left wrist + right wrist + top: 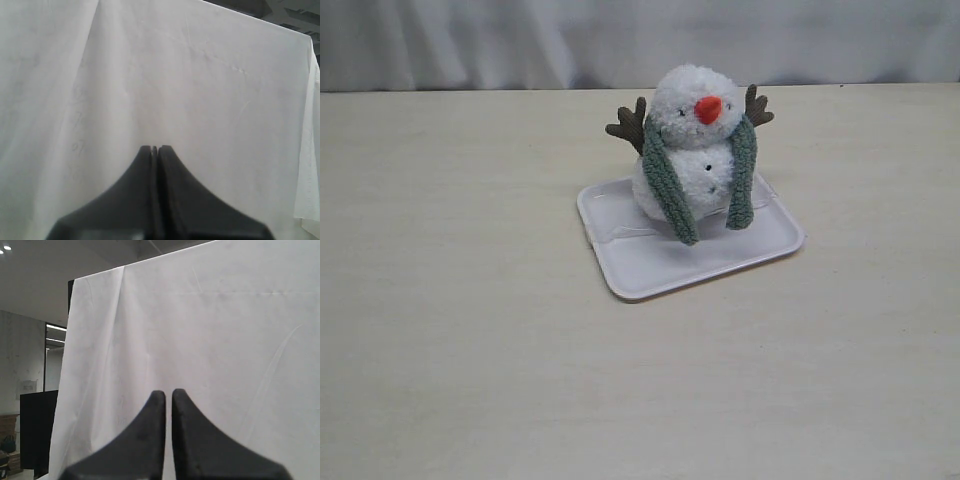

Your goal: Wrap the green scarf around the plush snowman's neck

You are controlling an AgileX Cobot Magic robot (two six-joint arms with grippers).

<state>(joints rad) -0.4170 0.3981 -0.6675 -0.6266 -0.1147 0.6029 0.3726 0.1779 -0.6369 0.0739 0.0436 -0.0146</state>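
The plush snowman [692,150] stands upright on a white tray [650,270] in the exterior view, orange nose pointing forward-right and brown twig arms raised. The green scarf [667,185] lies over the back of its neck, with both ends hanging down the front of the body, one on each side. Neither arm shows in the exterior view. My left gripper [154,148] is shut with nothing in it and faces a white cloth backdrop. My right gripper [168,393] is shut too, with only a thin slit between its fingertips, also facing the backdrop.
The tray sits on a pale wood-grain table [470,350]. A white curtain [520,40] hangs along the table's far edge. In the right wrist view a dark room opening [35,430] shows beside the cloth.
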